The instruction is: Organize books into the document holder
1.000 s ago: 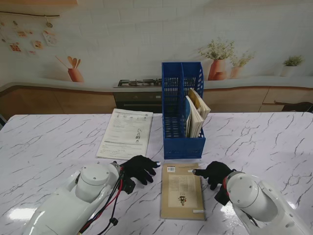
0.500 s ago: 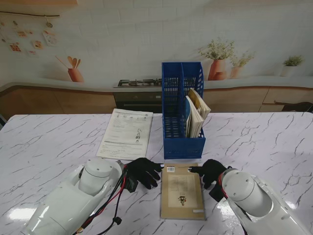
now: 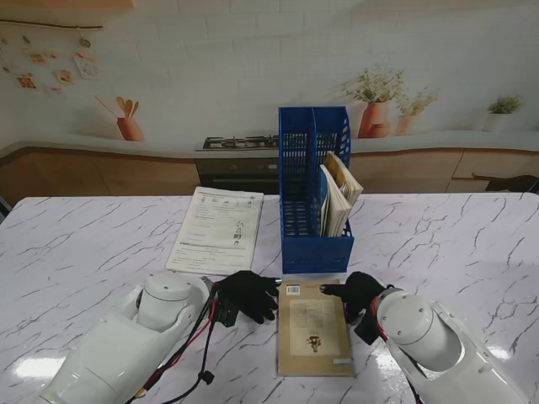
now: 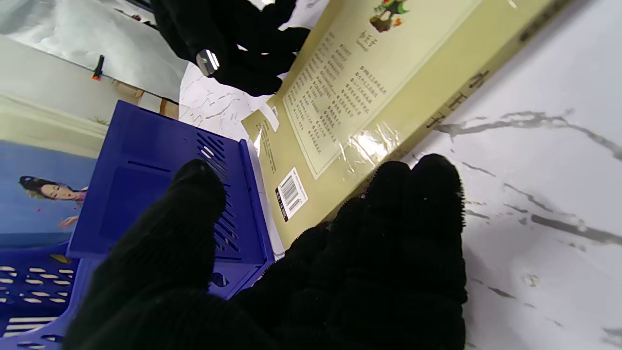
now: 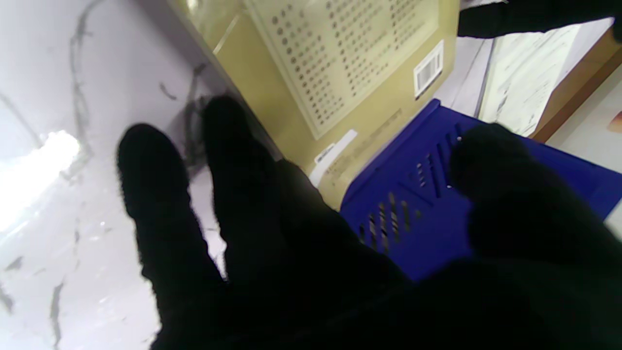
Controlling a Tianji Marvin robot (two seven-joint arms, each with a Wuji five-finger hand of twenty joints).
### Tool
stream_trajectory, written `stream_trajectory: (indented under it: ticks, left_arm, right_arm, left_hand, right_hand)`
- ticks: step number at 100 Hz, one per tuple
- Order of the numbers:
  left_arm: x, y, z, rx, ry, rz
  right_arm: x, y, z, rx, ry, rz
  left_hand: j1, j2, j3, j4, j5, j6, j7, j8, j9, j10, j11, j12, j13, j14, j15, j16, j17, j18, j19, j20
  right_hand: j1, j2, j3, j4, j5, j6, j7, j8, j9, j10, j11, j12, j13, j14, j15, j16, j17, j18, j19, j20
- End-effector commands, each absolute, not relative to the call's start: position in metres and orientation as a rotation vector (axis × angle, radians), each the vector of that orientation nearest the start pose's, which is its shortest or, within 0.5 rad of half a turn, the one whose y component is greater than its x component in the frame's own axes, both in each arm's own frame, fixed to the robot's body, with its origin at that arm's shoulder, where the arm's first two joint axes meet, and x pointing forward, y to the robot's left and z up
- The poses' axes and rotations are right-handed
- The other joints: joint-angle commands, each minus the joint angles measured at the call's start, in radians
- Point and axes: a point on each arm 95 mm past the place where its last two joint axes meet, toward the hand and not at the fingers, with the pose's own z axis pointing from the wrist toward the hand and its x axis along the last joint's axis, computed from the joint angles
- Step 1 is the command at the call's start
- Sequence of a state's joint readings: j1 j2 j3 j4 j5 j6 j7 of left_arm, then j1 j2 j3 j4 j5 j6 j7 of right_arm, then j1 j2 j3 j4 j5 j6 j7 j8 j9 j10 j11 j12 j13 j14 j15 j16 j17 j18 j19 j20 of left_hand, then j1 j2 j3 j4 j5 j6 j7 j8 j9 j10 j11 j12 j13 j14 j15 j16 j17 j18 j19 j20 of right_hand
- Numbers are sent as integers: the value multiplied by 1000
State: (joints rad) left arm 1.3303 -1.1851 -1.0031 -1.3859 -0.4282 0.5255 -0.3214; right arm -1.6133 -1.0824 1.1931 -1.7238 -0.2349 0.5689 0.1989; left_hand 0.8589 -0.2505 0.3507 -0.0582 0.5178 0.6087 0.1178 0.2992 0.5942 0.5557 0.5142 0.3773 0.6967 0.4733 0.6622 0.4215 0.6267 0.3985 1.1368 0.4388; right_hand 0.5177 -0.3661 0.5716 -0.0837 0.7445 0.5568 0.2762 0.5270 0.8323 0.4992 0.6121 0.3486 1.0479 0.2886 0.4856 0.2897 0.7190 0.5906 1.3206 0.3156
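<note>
On the marble tabletop [image 3: 438,244], a tan book [image 3: 313,328] lies flat just in front of the blue document holder [image 3: 314,198], which has books in its right slot. Left robot hand [image 3: 246,295] rests at the book's left edge, right robot hand [image 3: 358,293] at its right edge; both have fingers spread, grasping nothing. A printed sheet [image 3: 217,229] lies farther left.

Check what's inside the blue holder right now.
The holder has a few books leaning in its right slot; the left slot looks empty, with much of its floor showing above the front wall.
</note>
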Motion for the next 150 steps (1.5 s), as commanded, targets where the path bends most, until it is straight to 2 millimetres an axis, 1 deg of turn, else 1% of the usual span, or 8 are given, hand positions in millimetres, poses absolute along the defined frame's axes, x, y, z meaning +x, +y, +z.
stream_trajectory:
  ticks: [1,29,40,45,63,92,113,150]
  left_arm:
    - [397,-92,-398,-3205,1017,-1379]
    - [396,-94,-399,-3260,950,-1450]
    - [395,-93,-398,-3290,936,-1468]
    - [395,-92,-398,-3289,946,-1478]
    - [394,-90,-400,-3270,956,-1493]
    - [393,-92,-401,-3246,915,-1495]
    - [392,-94,-403,-3284,832,-1490]
    - [392,-93,-406,-3208,989,-1519]
  right_arm:
    - [354,17,-379,-2711,-1283,-1358]
    - [354,21,-382,-2694,-1280,-1361]
    - [355,22,-382,-2694,-1275,-1367]
    - [355,22,-382,-2693,-1274,-1367]
    - [355,22,-382,-2688,-1274,-1368]
    - [356,25,-379,-2685,-1267,-1362]
    - [356,26,-376,-2681,-1270,-1355]
    - [354,27,-376,-2681,-1261,-1346]
  left_hand:
    - [-3,-27,17,23,24,15,-38,-7,-4,-15,-14,-7,38,30,22,9,15,-5,77,0]
    - [-5,-21,6,24,10,-62,-33,26,13,-119,41,36,34,6,73,99,-78,56,207,144]
    - [2,-14,-23,27,26,-105,-21,45,29,-166,64,65,40,-17,113,139,-132,43,275,226]
    - [5,-8,-37,28,22,-129,-18,56,25,-194,80,89,33,-41,133,161,-117,-42,296,243]
    - [23,-15,-43,30,38,-195,6,116,22,-264,145,198,-3,-28,168,226,-191,-16,297,274]
    - [18,-41,38,25,-103,-254,346,332,-38,-270,215,345,-15,-61,206,311,-206,-34,263,274]
    - [8,-69,118,21,-163,-146,337,83,-70,-223,216,336,36,-71,239,327,-154,-31,247,242]
    - [138,-170,13,-19,-46,-415,814,306,-29,-309,304,498,-57,-115,270,433,-281,-58,243,280]
  right_hand:
    - [-9,-8,9,-14,-38,-87,-21,-27,-74,-17,-157,-86,-81,22,-161,-91,12,-160,0,-9]
    - [3,0,-5,-13,-45,-90,-23,-29,-85,-22,-160,-87,-92,16,-169,-93,0,-165,-7,-17]
    - [3,-2,-9,-12,-45,-94,-23,-29,-84,-25,-158,-87,-90,12,-169,-92,-1,-166,-7,-18]
    - [3,-2,-9,-12,-44,-95,-22,-28,-83,-27,-158,-86,-90,12,-169,-92,-2,-166,-7,-18]
    - [-4,-5,-1,-11,-43,-101,-20,-27,-80,-34,-158,-87,-85,6,-167,-91,-2,-168,-6,-19]
    - [-9,-5,19,-12,-43,-122,-16,-24,-74,-41,-157,-87,-84,6,-161,-87,-7,-174,0,-17]
    - [-3,5,20,-12,-48,-118,-19,-24,-79,-43,-161,-88,-93,4,-161,-87,-18,-177,-1,-16]
    - [27,30,-9,-8,-62,-126,-22,-21,-92,-57,-170,-91,-114,-4,-165,-86,-49,-186,-4,-9]
